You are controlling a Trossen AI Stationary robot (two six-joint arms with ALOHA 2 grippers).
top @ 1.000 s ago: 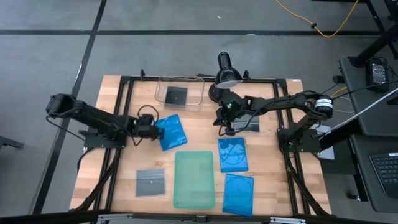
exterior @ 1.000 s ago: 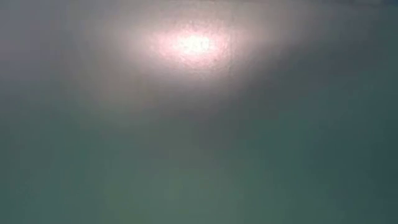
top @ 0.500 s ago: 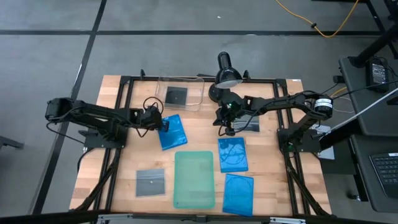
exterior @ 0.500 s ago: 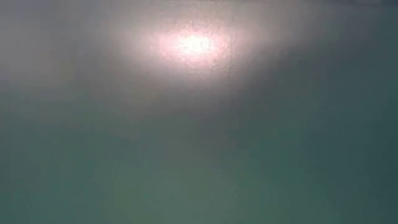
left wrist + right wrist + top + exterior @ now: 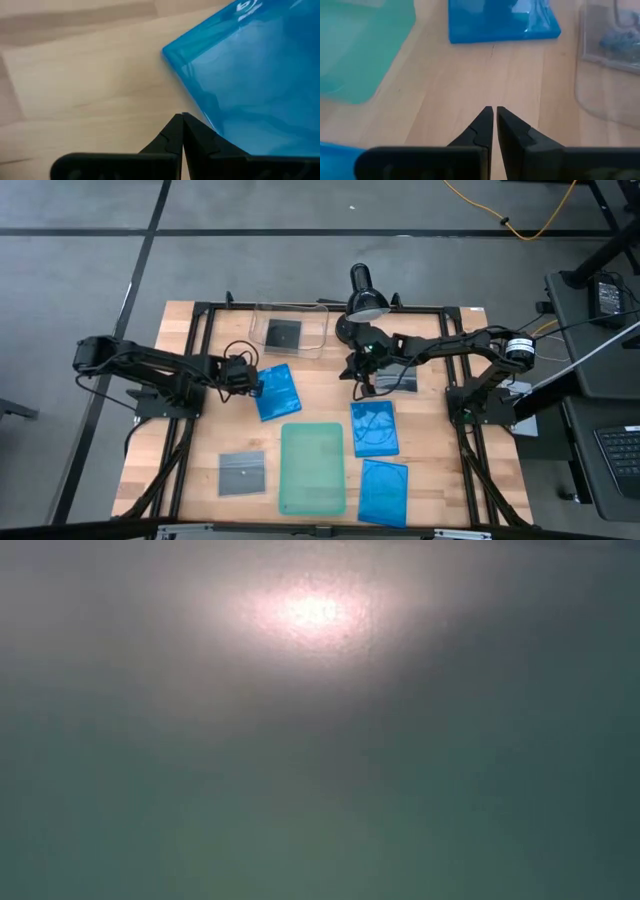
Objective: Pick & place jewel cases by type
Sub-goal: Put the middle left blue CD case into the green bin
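On the tabletop (image 5: 200,480), left gripper (image 5: 182,120), fingers together, sits beside a blue jewel case (image 5: 277,391); next: open and grasp; right gripper (image 5: 494,114) also closed.

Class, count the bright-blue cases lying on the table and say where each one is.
3. One blue case lies by the left gripper; one is right of the green tray; one is at the front edge.

Off-task items on my wooden table

Before me, a pale-green tray (image 5: 313,468) lies flat near the table's (image 5: 190,480) front edge, about midway along it. A clear plastic bin (image 5: 290,328) sits at the back edge, a black desk lamp (image 5: 366,298) just beside it. A yellow cable (image 5: 500,218) snakes across the grey floor beyond.
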